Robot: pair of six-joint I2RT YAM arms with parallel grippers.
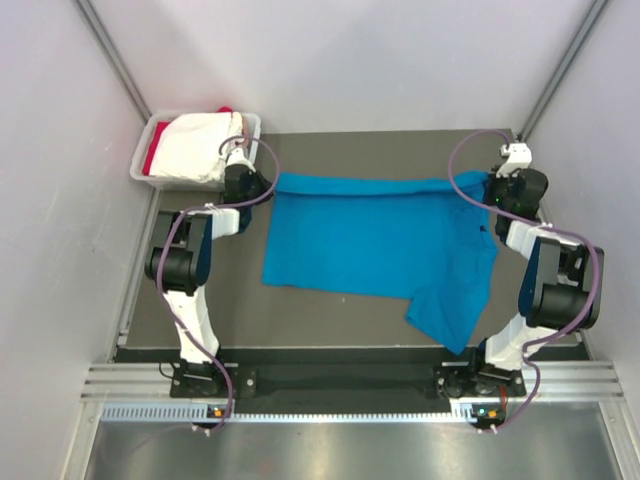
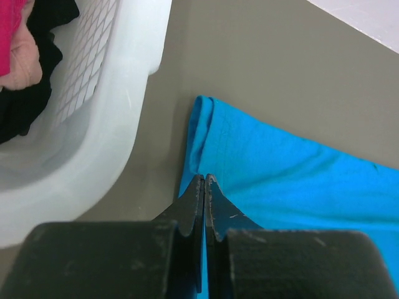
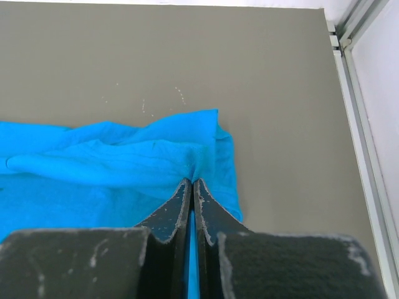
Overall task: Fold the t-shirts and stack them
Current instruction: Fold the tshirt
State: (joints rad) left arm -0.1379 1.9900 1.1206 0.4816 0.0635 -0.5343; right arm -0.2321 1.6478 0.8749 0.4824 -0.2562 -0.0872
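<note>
Tub (image 1: 170,184) at 10 o'clock is stuffed with a white t-shirt (image 1: 200,145) and a red one (image 1: 150,158). Just right of it, the left gripper (image 2: 204,180) is clamped shut on the far-left corner of the blue t-shirt (image 1: 370,240), which is spread mid-table, long axis 9 to 3. The right gripper (image 3: 190,184) is pinched shut on the far-right corner. How much cloth is caught can't be made out; one sleeve is draped toward 5 o'clock.

A t-shirt (image 1: 370,240) lies spread across the surface's (image 1: 330,310) middle. A tub (image 1: 140,165) holding more t-shirts (image 1: 200,145) sits far left.
</note>
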